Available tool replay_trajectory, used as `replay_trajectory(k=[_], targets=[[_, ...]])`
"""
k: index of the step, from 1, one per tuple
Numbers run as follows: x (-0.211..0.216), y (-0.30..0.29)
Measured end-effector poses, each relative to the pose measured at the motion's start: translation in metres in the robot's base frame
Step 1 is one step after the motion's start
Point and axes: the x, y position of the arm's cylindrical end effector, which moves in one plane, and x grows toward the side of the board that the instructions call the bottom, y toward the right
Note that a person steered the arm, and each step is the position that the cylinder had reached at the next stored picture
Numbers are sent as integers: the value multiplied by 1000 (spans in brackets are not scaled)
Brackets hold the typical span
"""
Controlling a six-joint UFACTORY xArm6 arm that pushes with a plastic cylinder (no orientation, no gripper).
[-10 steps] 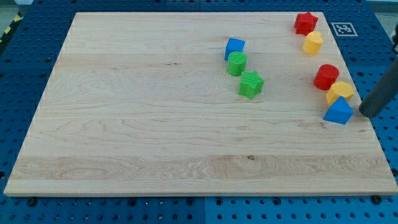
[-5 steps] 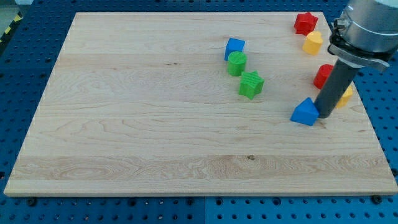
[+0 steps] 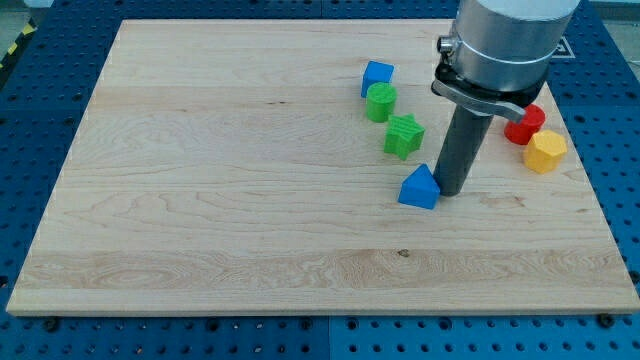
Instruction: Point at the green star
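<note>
The green star [image 3: 404,135] lies right of the board's centre. A green cylinder [image 3: 381,102] and a blue cube [image 3: 377,77] sit just above and left of it. My tip [image 3: 450,191] stands low and to the right of the star, touching the right side of a blue triangular block [image 3: 420,188]. That blue block lies just below the star, apart from it. The rod rises from the tip toward the view's top right.
A red block [image 3: 524,124] and a yellow block [image 3: 545,152] lie near the board's right edge. The arm's grey body [image 3: 505,45] covers the upper right corner of the wooden board [image 3: 200,200].
My tip has swept left from the board's right edge, pushing the blue triangular block left to just below the green star. The yellow and red blocks at the right stayed in place.
</note>
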Motion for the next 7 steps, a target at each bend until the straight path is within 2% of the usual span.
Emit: replay_trajectory(k=[2, 4, 5, 7], targets=[[-7, 21], [-73, 21], [-85, 13], [-77, 3]])
